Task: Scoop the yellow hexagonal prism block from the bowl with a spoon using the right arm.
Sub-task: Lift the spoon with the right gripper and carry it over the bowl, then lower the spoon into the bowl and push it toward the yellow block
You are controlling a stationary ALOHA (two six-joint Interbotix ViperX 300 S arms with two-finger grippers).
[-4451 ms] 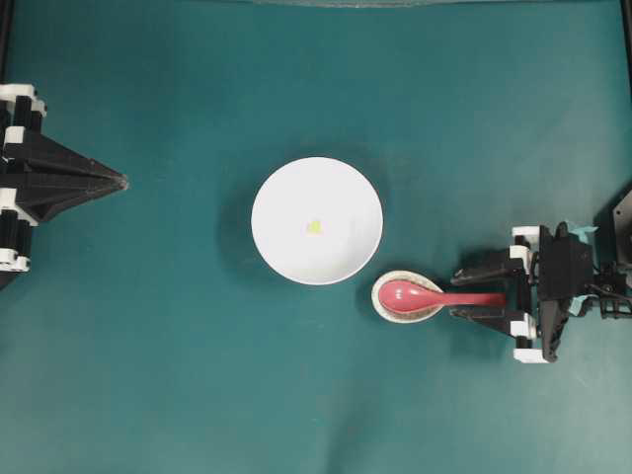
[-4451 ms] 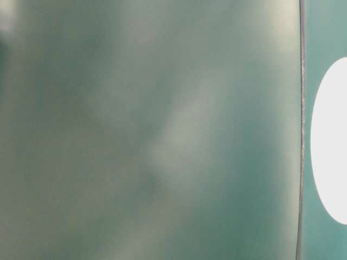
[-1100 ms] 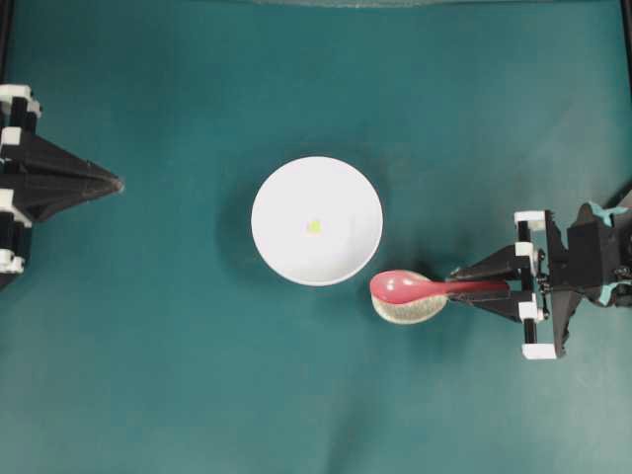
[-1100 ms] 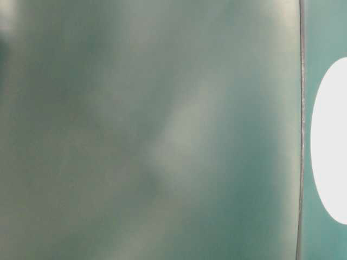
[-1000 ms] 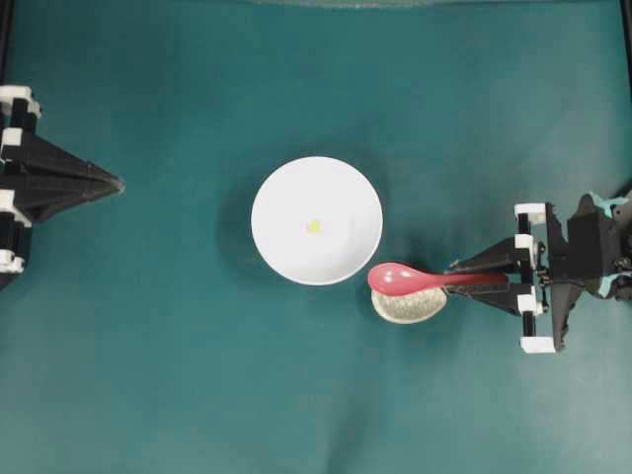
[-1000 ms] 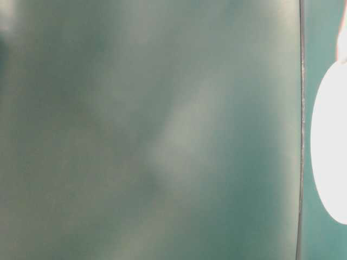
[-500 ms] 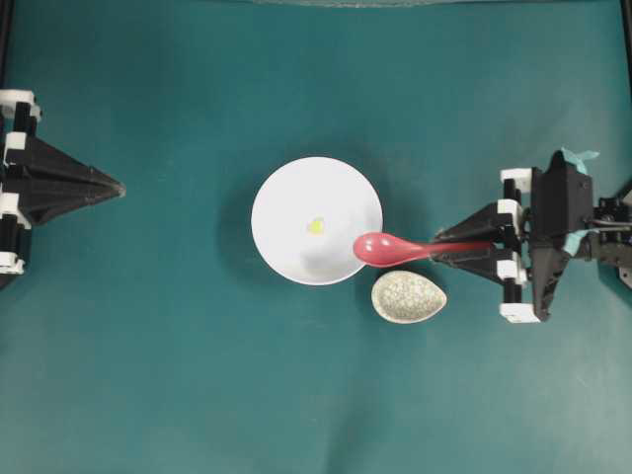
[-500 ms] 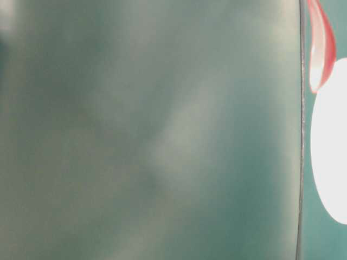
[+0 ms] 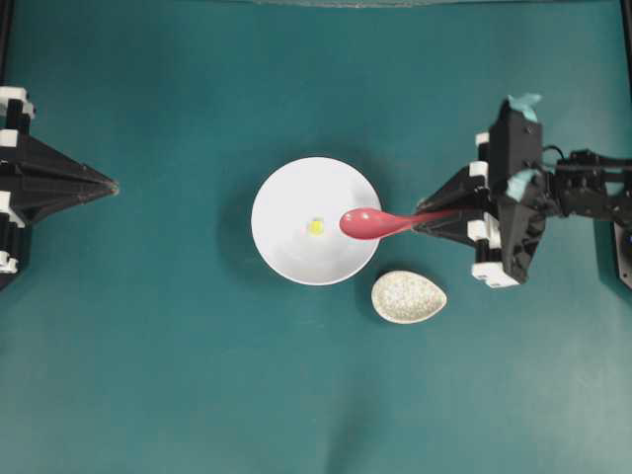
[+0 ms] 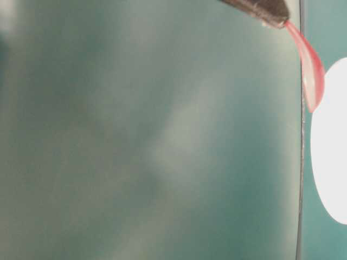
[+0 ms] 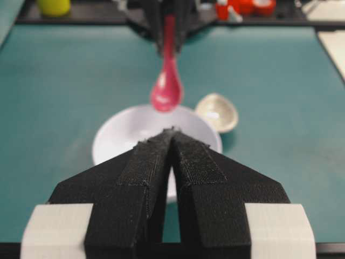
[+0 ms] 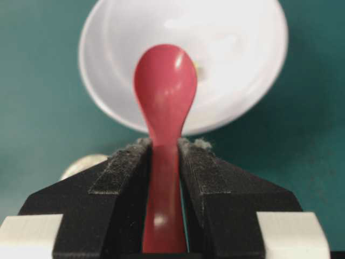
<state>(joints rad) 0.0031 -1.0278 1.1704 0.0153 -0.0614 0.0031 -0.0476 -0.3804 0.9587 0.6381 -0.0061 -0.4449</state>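
Surface [image 9: 197, 375]: one, flat, covered edge to edge in teal matting. At its far edge, in the left wrist view, a dark ledge carries a yellow-green object [image 11: 53, 6] and some red and white items [image 11: 245, 6], too blurred to name. The table-level view is mostly a blurred grey-green expanse.

Bowl [image 9: 286, 193]: one, round, plain white, near the centre of the surface.

Yellow hexagonal prism block [image 9: 315, 226]: one, tiny, lying on the bowl's floor near its middle, just left of the spoon's scoop in the overhead view. Block and scoop do not touch.

Spoon [image 9: 370, 223]: one, pink-red. Its long axis runs nearly left to right in the overhead view, slightly slanted. The scoop points left, over the bowl's right part; the handle points right, crossing the rim into the right end effector. The table-level view shows it tilted, scoop end lowest.

Spoon rest [image 9: 409, 296]: one, small, speckled, egg-shaped, on the surface just beside the bowl's lower right rim, apart from the spoon.

Right end effector [image 12: 164, 154]: one, black with white fittings and teal tape tags, its two fingers pinching the spoon's handle between their pads.

Left end effector [image 11: 172, 132]: one, at the left edge of the overhead view, well apart from the bowl, fingers pressed together, tips aimed toward the bowl.
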